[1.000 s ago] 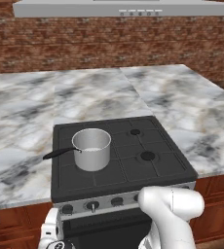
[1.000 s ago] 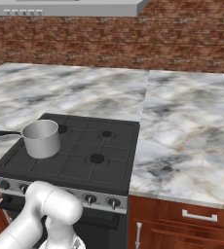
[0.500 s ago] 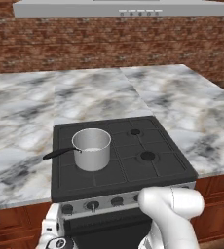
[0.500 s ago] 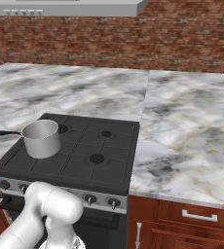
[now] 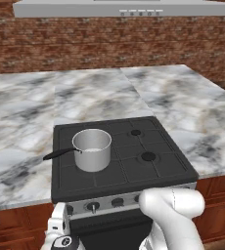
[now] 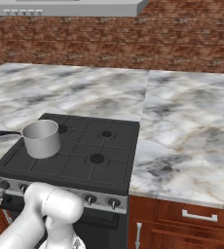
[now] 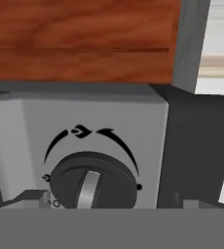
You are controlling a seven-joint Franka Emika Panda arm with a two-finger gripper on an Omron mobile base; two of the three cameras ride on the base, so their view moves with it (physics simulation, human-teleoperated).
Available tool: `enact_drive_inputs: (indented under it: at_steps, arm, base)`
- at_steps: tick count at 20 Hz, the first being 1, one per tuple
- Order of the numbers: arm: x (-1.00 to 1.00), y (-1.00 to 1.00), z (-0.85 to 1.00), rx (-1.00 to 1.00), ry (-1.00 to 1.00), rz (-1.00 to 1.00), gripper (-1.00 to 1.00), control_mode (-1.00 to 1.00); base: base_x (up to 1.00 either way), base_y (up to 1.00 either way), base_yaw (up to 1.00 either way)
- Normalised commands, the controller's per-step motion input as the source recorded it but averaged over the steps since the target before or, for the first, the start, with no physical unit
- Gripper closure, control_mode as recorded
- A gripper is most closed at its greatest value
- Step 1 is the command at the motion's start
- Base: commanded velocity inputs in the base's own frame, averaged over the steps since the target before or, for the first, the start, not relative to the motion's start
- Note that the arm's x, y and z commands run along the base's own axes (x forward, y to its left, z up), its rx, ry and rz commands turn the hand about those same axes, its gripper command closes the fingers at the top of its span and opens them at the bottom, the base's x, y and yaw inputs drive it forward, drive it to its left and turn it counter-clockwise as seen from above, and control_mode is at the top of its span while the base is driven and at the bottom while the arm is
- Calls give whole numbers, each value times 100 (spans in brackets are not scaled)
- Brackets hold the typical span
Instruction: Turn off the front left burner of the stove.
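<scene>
Marble bench point(image 5: 26, 112) broad, bare on both sides. Stove point(image 5: 129, 168) set at front edge, steel pot point(image 5: 92, 149) on front left grate. Hand point(image 5: 60, 233) low before control strip; knob point(image 7: 92, 182) close ahead, fingers apart either side, not touching.
</scene>
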Motion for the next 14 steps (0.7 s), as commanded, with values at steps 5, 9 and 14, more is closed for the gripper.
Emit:
enact_drive_inputs:
  at_steps: [5,9,14]
  arm:
    - [1,-4,-3,0,0,0,-100,-100]
    - [0,0,0,0,0,0,-100,-100]
    - [1,1,-6,0,0,0,-100,-100]
  base:
    - [0,0,0]
    - [0,0,0]
    - [0,0,0]
